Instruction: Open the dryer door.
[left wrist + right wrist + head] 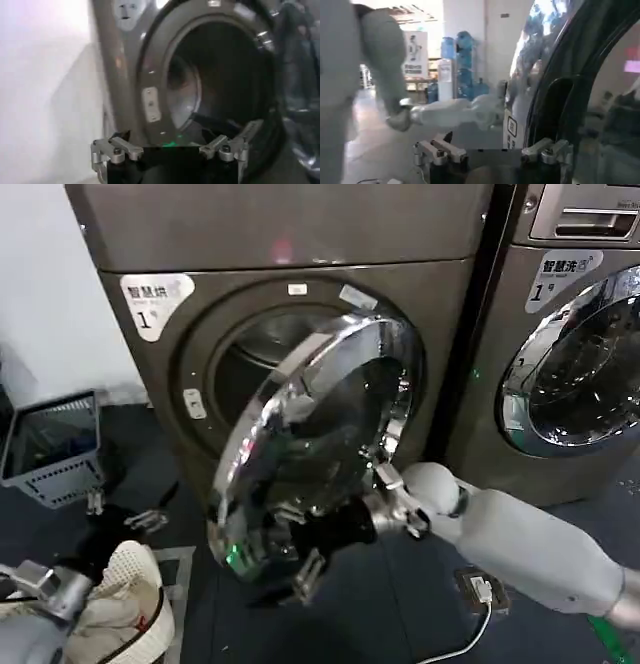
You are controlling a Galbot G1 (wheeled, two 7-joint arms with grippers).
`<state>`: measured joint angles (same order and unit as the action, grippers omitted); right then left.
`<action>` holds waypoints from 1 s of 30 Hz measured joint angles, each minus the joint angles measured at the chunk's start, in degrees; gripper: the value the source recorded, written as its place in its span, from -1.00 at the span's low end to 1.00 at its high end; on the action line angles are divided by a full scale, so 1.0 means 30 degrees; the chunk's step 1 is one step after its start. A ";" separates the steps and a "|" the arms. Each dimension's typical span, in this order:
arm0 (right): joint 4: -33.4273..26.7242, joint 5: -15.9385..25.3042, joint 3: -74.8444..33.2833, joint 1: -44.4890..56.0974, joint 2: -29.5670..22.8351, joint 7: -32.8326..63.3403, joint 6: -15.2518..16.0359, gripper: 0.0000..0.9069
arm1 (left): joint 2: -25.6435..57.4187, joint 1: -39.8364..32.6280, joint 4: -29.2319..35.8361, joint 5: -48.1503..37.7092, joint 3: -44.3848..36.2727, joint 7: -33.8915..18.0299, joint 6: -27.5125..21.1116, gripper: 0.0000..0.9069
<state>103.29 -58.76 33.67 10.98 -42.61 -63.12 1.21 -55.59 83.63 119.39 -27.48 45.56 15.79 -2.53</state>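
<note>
1. Right gripper [310,569] sat below the lower rim of the dryer door [320,454], fingers spread apart and closed on nothing; its arm reached in from the right.
2. Right wrist view: the same gripper [492,155] had its open fingers just beside the door's dark curved edge [555,100].
3. Left gripper [30,579] was parked low at the left, near the pale laundry basket [125,594]. In its wrist view the fingers [117,150] stood apart, empty, facing the drum opening [220,80].
4. Door was swung well out from the bronze-grey dryer [290,244], hinged on its right side, drum visible behind it.
5. Neighbouring machine's door [580,374] was shut.
6. Judgement: task mostly done; door unlatched and partly open. Left: perhaps swinging it wider, then withdrawing.
</note>
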 joint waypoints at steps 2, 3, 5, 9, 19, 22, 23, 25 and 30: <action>0.0157 0.0000 -0.0136 0.0210 0.0330 -0.0374 -0.0066 1.00 | 0.0429 -0.0039 0.0151 0.0031 -0.0349 0.0645 0.0488 1.00; 0.0260 0.0000 -0.0248 0.0373 0.0537 -0.0592 -0.0121 1.00 | 0.0673 -0.0079 0.0232 0.0052 -0.0589 0.0945 0.0668 1.00; 0.0413 0.0001 -0.0465 0.0691 0.0887 -0.0937 -0.0176 1.00 | 0.1100 -0.0168 0.0406 0.0102 -0.1022 0.1609 0.1085 1.00; 0.0718 0.0073 -0.1022 0.1433 0.1702 -0.1765 -0.0198 1.00 | 0.2146 -0.0433 0.0771 0.0310 -0.1924 0.2856 0.1802 1.00; 0.0947 0.0482 -0.3007 0.3531 0.3583 -0.2996 -0.0456 1.00 | 0.4443 -0.1750 0.0936 0.1429 -0.4257 0.4434 0.2845 1.00; 0.0941 0.0525 -0.3529 0.4026 0.3961 -0.2978 -0.0516 1.00 | 0.4901 -0.2532 0.0887 0.1960 -0.5167 0.4505 0.3138 1.00; 0.0941 0.0526 -0.3723 0.4192 0.4104 -0.2969 -0.0518 1.00 | 0.5009 -0.2832 0.0871 0.2130 -0.5539 0.4506 0.3167 1.00; 0.0969 0.0526 -0.4150 0.4516 0.4374 -0.2964 -0.0520 1.00 | 0.5125 -0.3370 0.0843 0.2316 -0.6161 0.4503 0.3188 1.00; 0.1079 0.0515 -0.5609 0.5649 0.5062 -0.2927 -0.0608 1.00 | 0.5187 -0.4843 0.0694 0.2433 -0.7717 0.4478 0.3181 1.00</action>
<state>106.53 -57.22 16.84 27.92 -27.42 -71.90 -0.61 -40.03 69.10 121.48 -20.17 22.41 29.23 7.02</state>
